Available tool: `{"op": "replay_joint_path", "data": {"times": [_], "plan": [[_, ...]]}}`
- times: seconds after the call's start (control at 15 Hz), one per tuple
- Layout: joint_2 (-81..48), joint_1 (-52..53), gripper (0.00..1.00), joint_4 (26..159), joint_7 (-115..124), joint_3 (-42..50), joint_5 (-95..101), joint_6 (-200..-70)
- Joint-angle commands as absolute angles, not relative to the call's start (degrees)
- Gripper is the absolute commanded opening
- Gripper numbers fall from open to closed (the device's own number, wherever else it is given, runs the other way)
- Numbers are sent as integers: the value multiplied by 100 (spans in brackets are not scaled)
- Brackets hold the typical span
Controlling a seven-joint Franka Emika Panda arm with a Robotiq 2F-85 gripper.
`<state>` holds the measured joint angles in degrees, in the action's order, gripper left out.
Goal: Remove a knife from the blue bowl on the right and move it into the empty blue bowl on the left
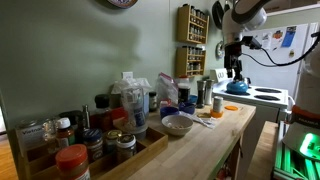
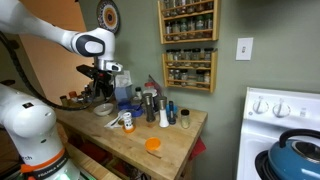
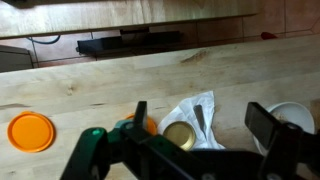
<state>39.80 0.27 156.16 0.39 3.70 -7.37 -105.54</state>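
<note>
Foreground: hanging above the butcher-block desk (image 3: 100,85) with the hand (image 3: 196,118) spread wide, pinching nothing. Looking down past it onto a crumpled white wrapper (image 3: 207,103) and a round brass-coloured cap (image 3: 180,134), with a white bowl (image 3: 292,116) just beside them and an orange lid (image 3: 30,131) well apart toward the opposite edge. Not finding the knife with any certainty, but finding both blue bowls by the crowded bottles (image 2: 152,108) in the exterior views. Risking, by lowering here, a grab at the wrapper instead of the knife. Risking, too, mistaking the white bowl for a blue one, toppling bottles while sweeping sideways through the clutter, and, once pinching a thin knife off-centre, letting it swing and slip. Farther back, noting spice racks (image 2: 188,45) hanging on the wall and a blue kettle (image 2: 297,155) sitting on the stove (image 2: 265,105).
</note>
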Motion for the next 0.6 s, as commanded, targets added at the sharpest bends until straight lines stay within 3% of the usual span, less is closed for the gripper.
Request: {"op": "replay_joint_path", "data": {"times": [0.0, 0.53], "plan": [[3884, 1, 100, 15546, -62, 232, -711, -11022], [2491, 547, 100, 14791, -655, -228, -562, -12392]]}}
